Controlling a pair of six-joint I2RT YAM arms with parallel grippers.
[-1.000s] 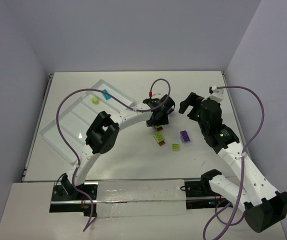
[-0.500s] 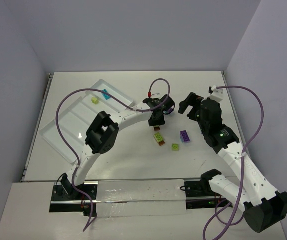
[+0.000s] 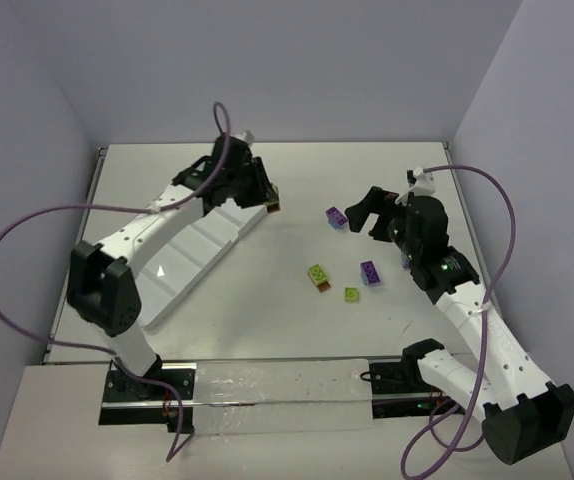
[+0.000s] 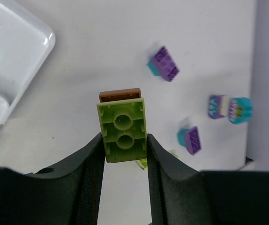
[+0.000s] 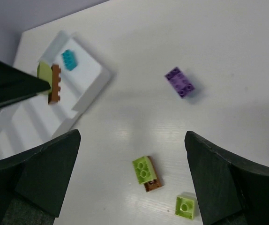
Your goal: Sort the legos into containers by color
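Note:
My left gripper (image 3: 266, 199) is shut on a lime green brick (image 4: 122, 130) with an orange-brown brick (image 4: 120, 94) stuck to it. It holds the pair above the right end of the white tray (image 3: 189, 252), as the right wrist view (image 5: 50, 82) also shows. A teal brick (image 5: 69, 59) lies in the tray's end compartment. My right gripper (image 3: 359, 212) is open and empty above the table. Below it lie a green-on-brown brick pair (image 5: 146, 173), a small green brick (image 5: 185, 206) and a purple brick (image 5: 180, 82).
A purple-and-teal brick (image 3: 371, 272) lies right of the green-on-brown pair (image 3: 317, 276), with the small green brick (image 3: 351, 294) in front. The purple brick (image 3: 336, 216) sits just left of my right gripper. Walls close the table's back and sides.
My left arm has swung from the middle of the table back to the tray's right end with the green-and-brown pair in its jaws, uncovering the purple brick. My right gripper has shifted slightly left.

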